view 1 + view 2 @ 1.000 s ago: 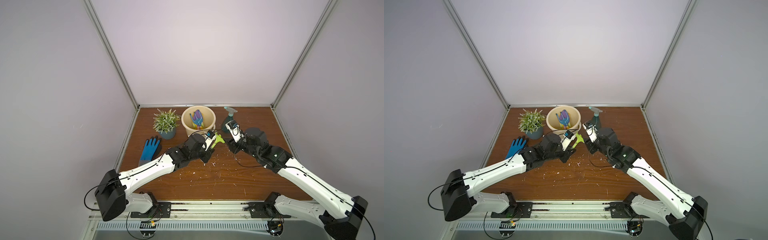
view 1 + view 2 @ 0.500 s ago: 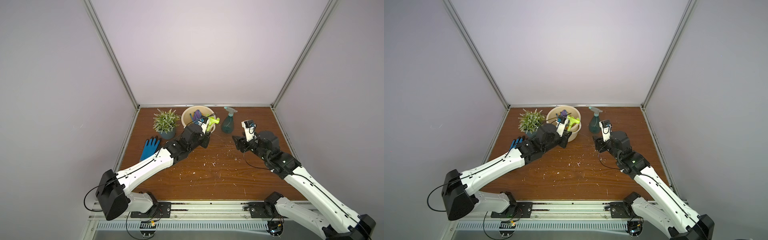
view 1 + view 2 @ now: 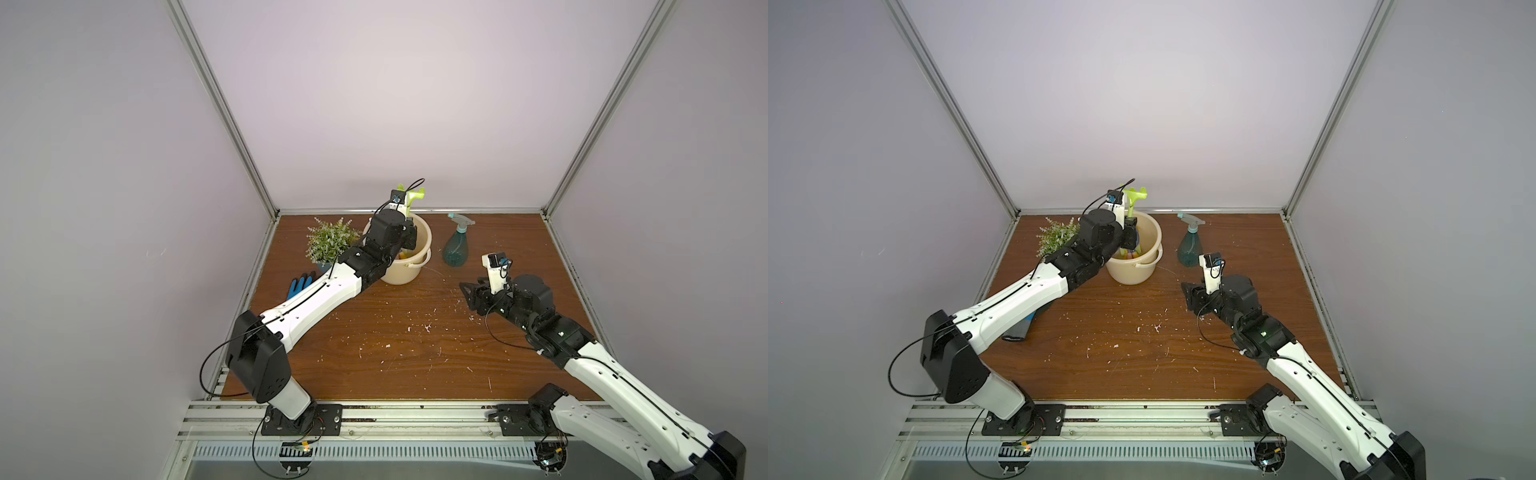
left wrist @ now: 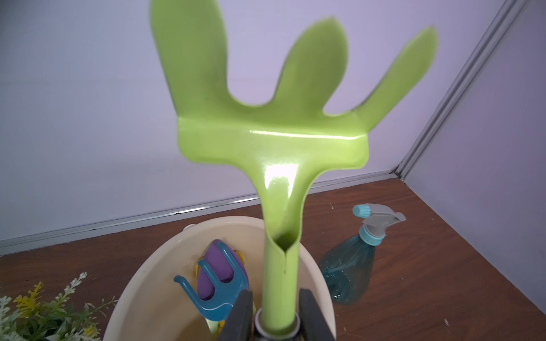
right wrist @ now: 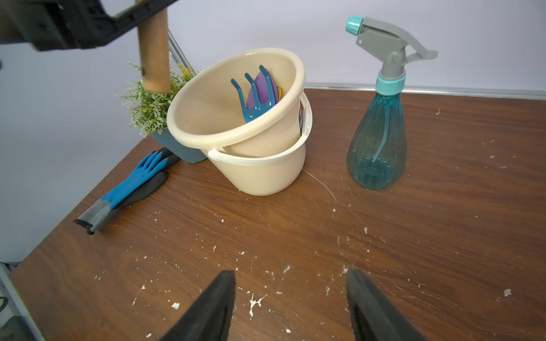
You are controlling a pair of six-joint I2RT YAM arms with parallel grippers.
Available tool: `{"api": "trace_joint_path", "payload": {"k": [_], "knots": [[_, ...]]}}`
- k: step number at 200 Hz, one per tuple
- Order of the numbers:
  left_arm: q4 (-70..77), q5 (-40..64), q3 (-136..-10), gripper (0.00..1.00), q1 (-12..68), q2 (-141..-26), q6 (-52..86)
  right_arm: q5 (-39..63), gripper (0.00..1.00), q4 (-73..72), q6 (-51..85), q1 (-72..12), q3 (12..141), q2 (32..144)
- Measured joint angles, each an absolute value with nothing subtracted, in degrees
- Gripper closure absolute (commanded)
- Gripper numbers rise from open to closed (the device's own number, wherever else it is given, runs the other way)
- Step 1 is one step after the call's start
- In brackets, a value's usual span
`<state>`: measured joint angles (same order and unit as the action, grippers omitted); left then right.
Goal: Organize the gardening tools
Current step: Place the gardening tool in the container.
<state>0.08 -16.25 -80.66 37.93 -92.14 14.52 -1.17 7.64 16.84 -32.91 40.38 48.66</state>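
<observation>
Lime-green rake [image 4: 274, 138] is held in the air over the cream bucket [image 3: 403, 274] with its tines up. The other tools are in that bucket or beside it, at the far side of the table [image 3: 395, 353].

The table is brown wood, scratched and flecked with white bits. The left arm [image 3: 316, 299] stretches in a long diagonal from the front rail, its wrist bent up over the bucket. The right arm [image 3: 602, 374] is folded back more, with its wrist low over the right half of the table, facing the bucket and bottle.

The bucket has its carry-handle down. A small dark label-like patch [image 5: 301, 116] on its side is too small to read. The teal spray bottle [image 3: 456, 249], with a grey trigger, stands upright near the bucket's right side, not touching it. The potted plant [image 3: 330, 241] stands just beside the bucket on the left, and the blue-and-grey glove [image 5: 133, 183] lies flat in front of the plant.

The left pincer [image 4: 274, 298] is clamped on the rake's wooden handle just below the green neck, and the rest of the handle [image 5: 153, 53] hangs free below the jaws. The right pincer [image 5: 291, 273] has its jaws spread wide with nothing between them, above bare wood.

A blue rake [image 4: 218, 298] and a purple trowel [image 4: 212, 271] lean inside the bucket, heads up, with a sliver of yellow behind them.
</observation>
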Motion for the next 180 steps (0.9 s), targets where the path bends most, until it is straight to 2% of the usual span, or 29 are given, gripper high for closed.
{"api": "trace_joint_path", "payload": {"k": [95, 146, 180], "knots": [[11.4, -15.0, -85.2, 1.0, 34.6, -108.2, 15.6, -1.3, 0.33, 7.6, 19.0, -32.9, 38.5, 43.1], [14.9, -14.3, -84.9, 0.97, 34.5, -112.9, 17.2, -2.7, 0.33, 9.0, 19.2, -32.9, 38.5, 41.3], [16.6, -14.5, -81.1, 0.9, 34.5, -113.0, 18.2, -2.9, 0.33, 9.8, 19.3, -32.9, 38.5, 41.0]]}}
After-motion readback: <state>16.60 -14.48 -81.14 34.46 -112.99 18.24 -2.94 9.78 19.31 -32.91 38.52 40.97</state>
